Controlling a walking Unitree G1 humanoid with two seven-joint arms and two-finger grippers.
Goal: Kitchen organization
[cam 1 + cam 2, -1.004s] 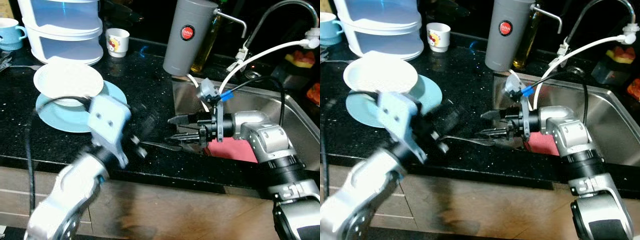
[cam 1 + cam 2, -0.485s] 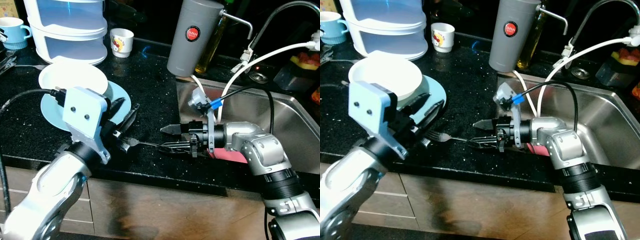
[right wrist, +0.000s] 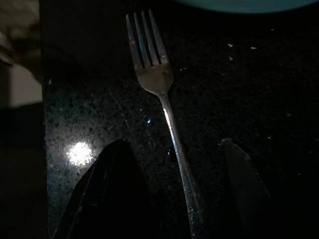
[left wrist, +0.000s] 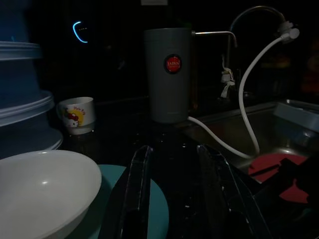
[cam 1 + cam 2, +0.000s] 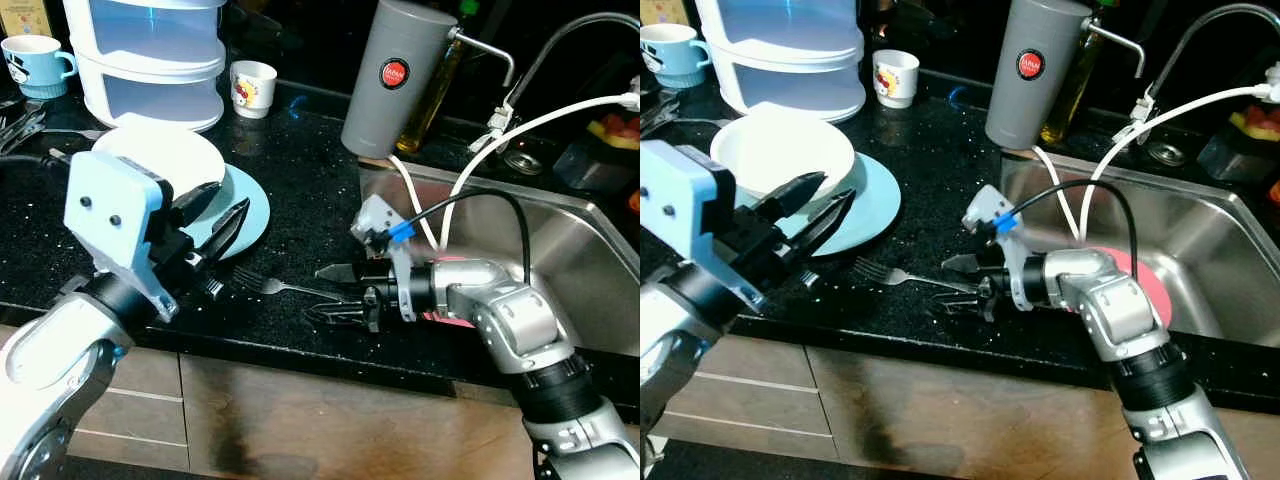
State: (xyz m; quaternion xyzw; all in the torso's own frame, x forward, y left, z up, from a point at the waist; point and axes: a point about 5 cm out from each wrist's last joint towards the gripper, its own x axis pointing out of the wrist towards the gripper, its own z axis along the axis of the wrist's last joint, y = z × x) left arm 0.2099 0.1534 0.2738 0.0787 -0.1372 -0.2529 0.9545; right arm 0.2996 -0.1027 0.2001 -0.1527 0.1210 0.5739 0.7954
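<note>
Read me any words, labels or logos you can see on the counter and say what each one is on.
"JAPAN": top line of the round red badge on the grey canister; the smaller line under it is too blurred to read.
White cup: a cartoon print, no readable words.
Blue mug: a dark print, too small to read.

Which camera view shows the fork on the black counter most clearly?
The right wrist view: the fork lies lengthwise between the open right gripper's fingers, its tines plain. Both eye views show it small, lying flat on the counter beside the blue plate. In the dark left wrist view I cannot make it out.
</note>
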